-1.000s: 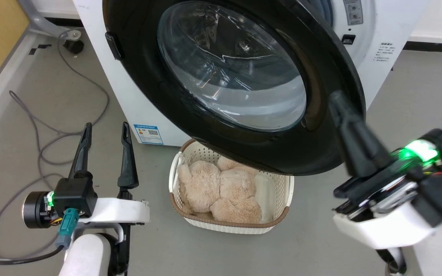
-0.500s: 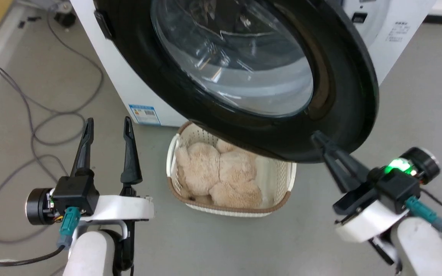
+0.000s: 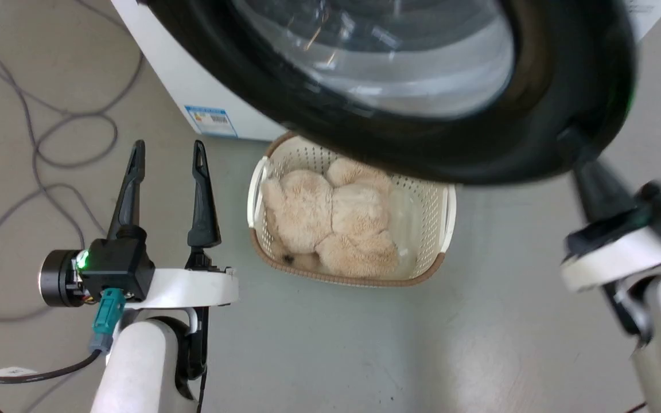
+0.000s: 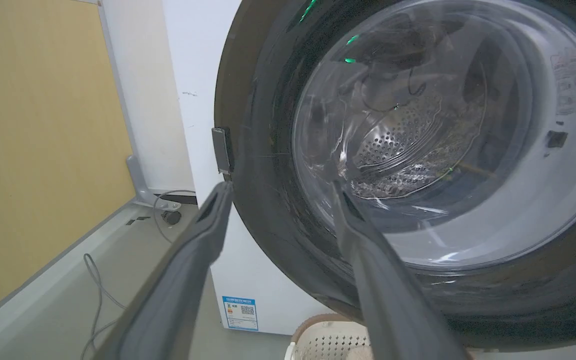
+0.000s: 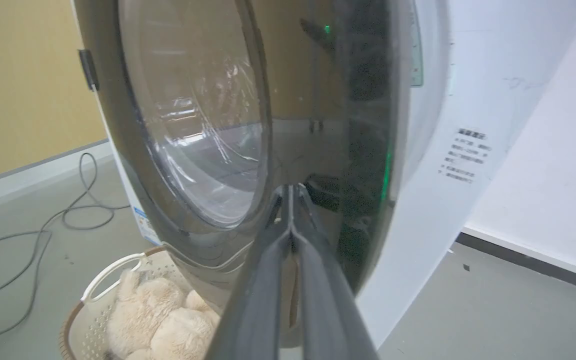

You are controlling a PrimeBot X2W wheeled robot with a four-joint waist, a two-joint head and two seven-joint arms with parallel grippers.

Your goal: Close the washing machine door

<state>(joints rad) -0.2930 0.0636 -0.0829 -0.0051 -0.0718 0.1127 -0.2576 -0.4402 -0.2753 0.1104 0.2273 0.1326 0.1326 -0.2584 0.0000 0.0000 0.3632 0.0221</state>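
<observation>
Right gripper (image 5: 290, 192) is working with its fingers pressed together, holding nothing, and its tips appear to be touching the glossy black rim of the door (image 5: 363, 150) near the free edge. In the head view the door is hanging partly open over the basket (image 3: 448, 212), and in the right wrist view a gap is showing between its free edge and the white front of the washer (image 5: 433, 165). The hinge side is lying toward the robot's left.

Left gripper (image 3: 168, 146) is hovering high above the floor with its fingers apart, well clear of the door.

For a clean close, I judge the push is best made on the rim and not on the glass bulge, as far from the hinge as the tips can sit. The gloss is likely making the contact slippery, so the force should be going square into the surface, with the wrist turning as the door swings on its arc. A steady push, carried through until the latch is catching, is what this step is calling for.
</observation>
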